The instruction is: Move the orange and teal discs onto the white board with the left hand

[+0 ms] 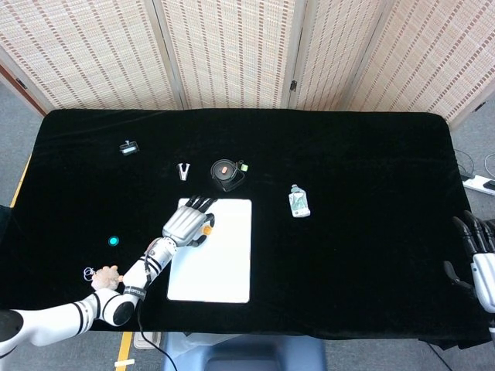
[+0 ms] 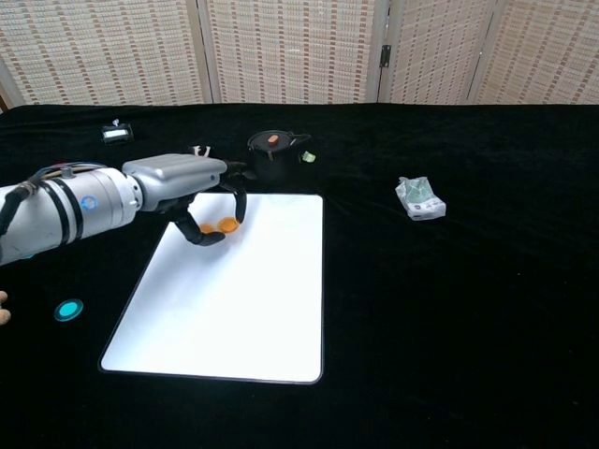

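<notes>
My left hand (image 1: pixel 188 224) (image 2: pixel 192 187) hovers over the upper left corner of the white board (image 1: pixel 220 259) (image 2: pixel 239 299). It pinches an orange disc (image 1: pixel 207 229) (image 2: pixel 228 224) between thumb and fingers, just above the board. A second orange disc (image 2: pixel 204 227) lies on the board under the hand, partly hidden by the thumb. One teal disc (image 1: pixel 114 241) sits on the black cloth far left of the board. Another teal disc (image 2: pixel 67 310) lies nearer the front left. My right hand (image 1: pixel 479 259) hangs at the table's right edge, fingers apart and empty.
Behind the board stand a black round holder with an orange centre (image 1: pixel 225 174) (image 2: pixel 271 142) and a small metal clip (image 1: pixel 184 171). A crumpled packet (image 1: pixel 298 202) (image 2: pixel 420 199) lies to the right. A small device (image 1: pixel 129 147) (image 2: pixel 116 134) sits at the back left.
</notes>
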Robot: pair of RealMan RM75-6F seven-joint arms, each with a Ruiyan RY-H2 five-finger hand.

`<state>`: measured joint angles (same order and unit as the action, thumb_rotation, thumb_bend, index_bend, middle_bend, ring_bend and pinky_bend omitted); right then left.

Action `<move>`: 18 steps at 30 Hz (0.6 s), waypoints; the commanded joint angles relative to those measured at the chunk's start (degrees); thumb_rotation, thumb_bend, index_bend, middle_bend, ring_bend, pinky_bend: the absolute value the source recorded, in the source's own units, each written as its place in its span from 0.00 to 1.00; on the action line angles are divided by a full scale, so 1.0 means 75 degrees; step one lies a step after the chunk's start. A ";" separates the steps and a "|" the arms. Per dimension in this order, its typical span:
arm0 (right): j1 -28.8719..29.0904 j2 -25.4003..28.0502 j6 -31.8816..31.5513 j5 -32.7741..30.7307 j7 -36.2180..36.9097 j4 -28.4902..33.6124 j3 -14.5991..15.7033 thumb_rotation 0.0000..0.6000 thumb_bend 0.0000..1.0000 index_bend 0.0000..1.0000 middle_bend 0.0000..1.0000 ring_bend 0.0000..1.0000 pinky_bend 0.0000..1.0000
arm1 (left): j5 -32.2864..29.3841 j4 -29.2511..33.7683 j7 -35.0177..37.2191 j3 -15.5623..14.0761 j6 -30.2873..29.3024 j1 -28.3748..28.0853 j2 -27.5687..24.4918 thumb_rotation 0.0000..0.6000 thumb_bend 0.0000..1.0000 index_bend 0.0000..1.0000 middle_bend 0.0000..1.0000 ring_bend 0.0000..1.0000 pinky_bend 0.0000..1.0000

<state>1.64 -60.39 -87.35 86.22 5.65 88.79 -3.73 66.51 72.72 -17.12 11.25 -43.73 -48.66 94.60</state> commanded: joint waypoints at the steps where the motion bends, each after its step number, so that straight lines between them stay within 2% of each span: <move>1: 0.0005 -0.0005 0.0015 -0.0009 0.0022 -0.0023 -0.0003 1.00 0.43 0.00 0.00 0.00 0.00 | -0.0237 -0.0132 -0.0166 0.0022 0.0075 -0.0119 0.0134 1.00 0.44 0.49 0.08 0.00 0.00; 12: 0.0028 -0.0017 0.0062 -0.0049 0.0079 -0.0086 -0.0032 1.00 0.43 0.00 0.00 0.00 0.00 | -0.0692 -0.0184 -0.0467 -0.0032 0.0099 -0.0290 0.0232 1.00 0.44 0.46 0.08 0.00 0.00; 18: 0.0037 -0.0014 0.0078 -0.0062 0.0079 -0.0086 -0.0041 1.00 0.43 0.00 0.00 0.00 0.00 | -0.0824 -0.0046 -0.0526 -0.0079 0.0115 -0.0340 0.0165 1.00 0.44 0.35 0.07 0.00 0.00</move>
<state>1.92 -60.49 -86.76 85.76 6.24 88.14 -4.04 60.37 72.33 -21.04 10.68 -42.85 -51.20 95.86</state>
